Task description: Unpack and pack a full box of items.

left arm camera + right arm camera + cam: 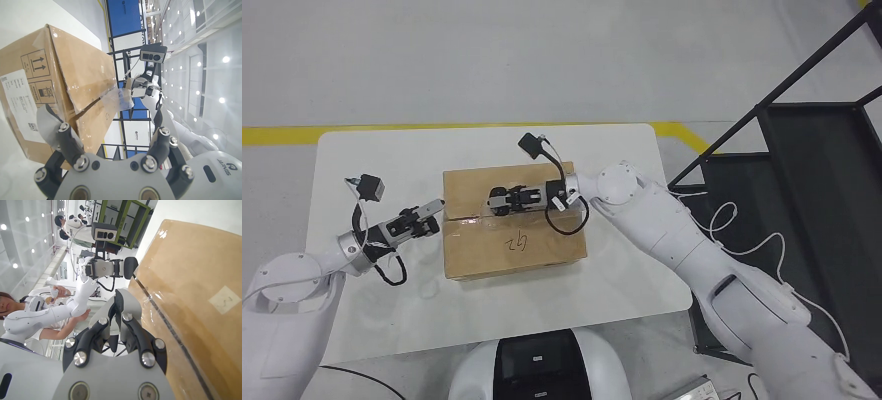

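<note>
A shut brown cardboard box [514, 245] stands in the middle of the white table, with clear tape along its top seam [160, 309]. My left gripper [434, 212] is at the box's left end by the seam, open [104, 111], with nothing of the box between its fingers. My right gripper [494, 199] lies over the box top near the seam, its fingers [130, 306] together. In the left wrist view a crumpled strip of clear tape [121, 98] rises from the seam into the right gripper [130, 89]. The box's contents are hidden.
The white table [622, 270] has bare room around the box on all sides. A black metal frame [802, 150] stands just off the table's right edge. A yellow floor line [342, 133] runs behind the table.
</note>
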You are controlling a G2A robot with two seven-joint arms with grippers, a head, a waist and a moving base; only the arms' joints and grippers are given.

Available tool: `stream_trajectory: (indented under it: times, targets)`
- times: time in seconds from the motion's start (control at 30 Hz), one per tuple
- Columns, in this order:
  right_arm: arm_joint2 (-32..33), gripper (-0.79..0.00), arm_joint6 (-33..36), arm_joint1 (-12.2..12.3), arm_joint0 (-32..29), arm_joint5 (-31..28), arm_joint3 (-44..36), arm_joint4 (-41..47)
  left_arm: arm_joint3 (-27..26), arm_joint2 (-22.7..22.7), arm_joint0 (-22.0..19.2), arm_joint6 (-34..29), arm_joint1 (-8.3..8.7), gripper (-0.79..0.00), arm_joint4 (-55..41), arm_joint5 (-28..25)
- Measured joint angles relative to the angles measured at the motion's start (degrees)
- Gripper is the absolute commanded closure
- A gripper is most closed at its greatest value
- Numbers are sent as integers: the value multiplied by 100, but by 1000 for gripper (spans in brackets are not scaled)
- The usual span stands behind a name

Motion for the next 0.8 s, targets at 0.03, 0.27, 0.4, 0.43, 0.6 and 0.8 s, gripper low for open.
stream_trajectory:
  times: [0.03, 0.27, 0.4, 0.43, 0.6, 0.8]
  targets:
    - [-25, 0, -16, -19, 5, 1, 20, -44, -10, -20, 22, 1, 3, -785, -12, -1]
    - [-178, 0, -161, -167, 48, -34, 145, -265, -138, -223, 229, 53, 29, -785, -97, -27]
    - [-282, -12, -278, -279, 94, -42, 220, -365, -230, -343, 377, 97, 43, -785, -112, -30]
    - [-302, -185, -301, -305, 111, -43, 235, -378, -249, -369, 411, 108, 46, -785, -120, -31]
    - [-428, -785, -374, -461, 211, -33, 369, -436, -348, -503, 591, 165, 59, -785, -159, -26]
    - [-556, -785, -209, -619, 286, -216, 529, -454, -428, -657, 754, 208, 69, -785, -297, -44]
